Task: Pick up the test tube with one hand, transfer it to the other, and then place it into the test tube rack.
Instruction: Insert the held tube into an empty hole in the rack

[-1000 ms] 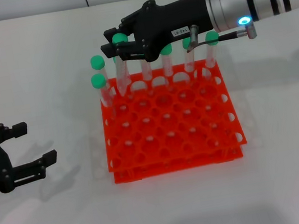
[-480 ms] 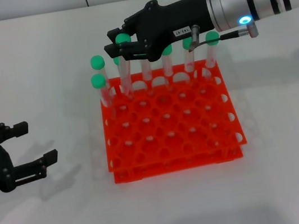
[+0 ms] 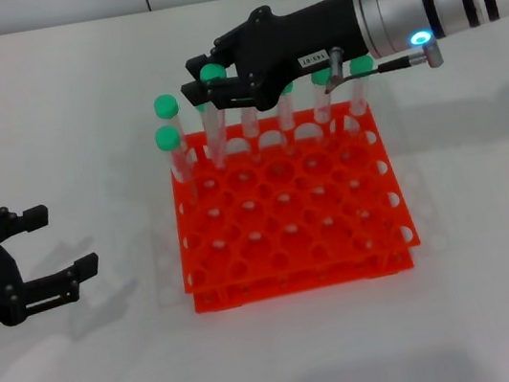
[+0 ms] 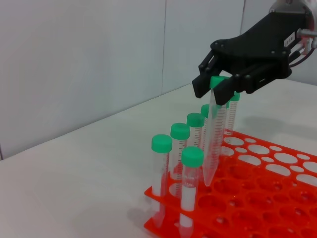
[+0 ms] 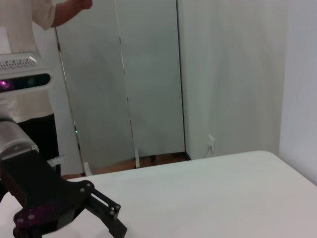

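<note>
My right gripper [image 3: 199, 77], black with a white label, is shut on the green cap end of a clear test tube [image 3: 215, 129]. It holds the tube nearly upright over the back left part of the orange-red rack [image 3: 297, 276]. In the left wrist view the right gripper [image 4: 214, 87] holds the tube [image 4: 213, 139] with its tip at a hole of the rack's [image 4: 247, 208] top tier. My left gripper [image 3: 61, 242] is open and empty, low over the table to the left of the rack. It also shows in the right wrist view [image 5: 118, 218].
Several other green-capped tubes stand in the rack: along the back row [image 3: 322, 78] and down the left edge [image 3: 170, 146]. Most holes toward the front are free. The white table [image 3: 483, 290] extends around the rack.
My right gripper has moved slightly right and down with the tube, bringing its tip closer to the rack. The left gripper has stayed in place.
</note>
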Controlling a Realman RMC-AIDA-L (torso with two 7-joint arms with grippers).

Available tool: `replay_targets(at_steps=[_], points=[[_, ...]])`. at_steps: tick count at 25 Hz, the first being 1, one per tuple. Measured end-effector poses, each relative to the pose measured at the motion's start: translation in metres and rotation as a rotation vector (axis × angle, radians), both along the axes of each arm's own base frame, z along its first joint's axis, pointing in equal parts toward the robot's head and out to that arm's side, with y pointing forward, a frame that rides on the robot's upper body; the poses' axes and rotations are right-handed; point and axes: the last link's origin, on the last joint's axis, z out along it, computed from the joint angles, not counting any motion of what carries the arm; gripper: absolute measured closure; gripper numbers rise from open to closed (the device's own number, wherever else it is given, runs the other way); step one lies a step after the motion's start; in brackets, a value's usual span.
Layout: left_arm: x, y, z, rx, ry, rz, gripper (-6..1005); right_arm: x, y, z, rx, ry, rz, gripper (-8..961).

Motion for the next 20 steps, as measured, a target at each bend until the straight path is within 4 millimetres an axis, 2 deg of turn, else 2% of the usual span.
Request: replay_targets(at_steps=[20], points=[[0.0008, 0.0012, 0.0000, 0.001, 0.001, -0.004, 109, 0.0006, 0.0011, -0.0078, 0.012, -0.038, 0.003, 693]])
